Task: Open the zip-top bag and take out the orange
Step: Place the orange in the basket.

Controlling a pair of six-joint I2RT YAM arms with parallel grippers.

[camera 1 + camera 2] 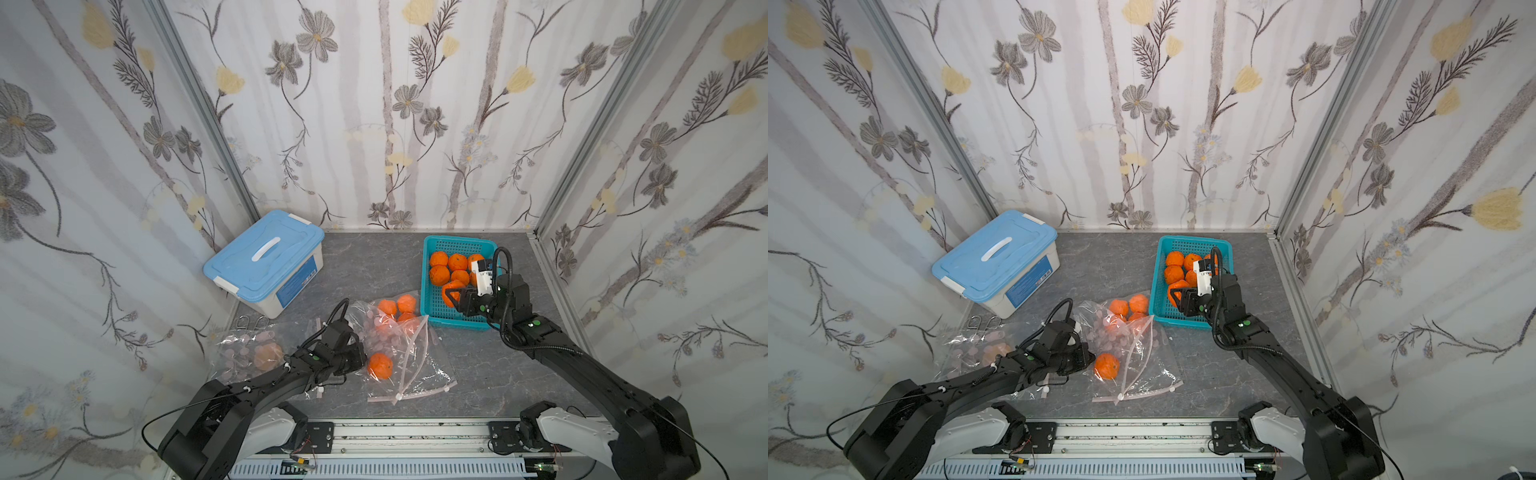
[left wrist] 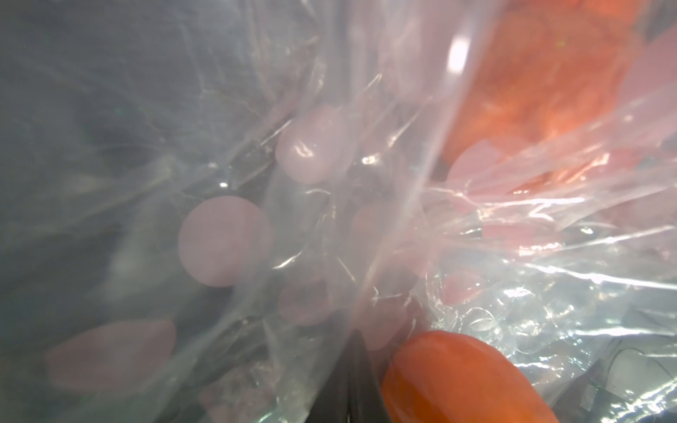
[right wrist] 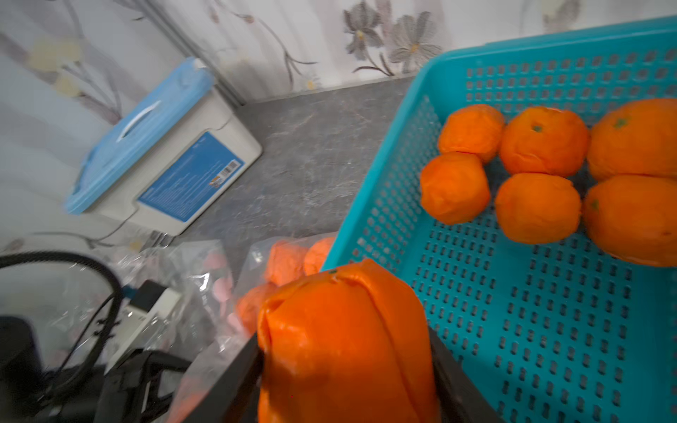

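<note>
My right gripper (image 1: pixel 452 296) is shut on a squashed orange (image 1: pixel 451 290) and holds it over the near left part of the teal basket (image 1: pixel 457 241); the right wrist view shows this orange (image 3: pixel 344 340) pinched between both dark fingers. The clear zip-top bag (image 1: pixel 409 361) with pink dots lies crumpled at the table's middle, its zip strip loose toward the front. Another orange (image 1: pixel 380 366) sits in the bag beside my left gripper (image 1: pixel 360 357). That gripper is shut on the bag's film, which fills the left wrist view around my left gripper (image 2: pixel 357 351).
The basket holds several oranges (image 1: pixel 449 266). More oranges (image 1: pixel 397 306) lie in plastic behind the bag. A second dotted bag (image 1: pixel 245 353) with an orange lies at the left. A blue-lidded box (image 1: pixel 266 257) stands at the back left, with metal clips (image 1: pixel 249 322) before it.
</note>
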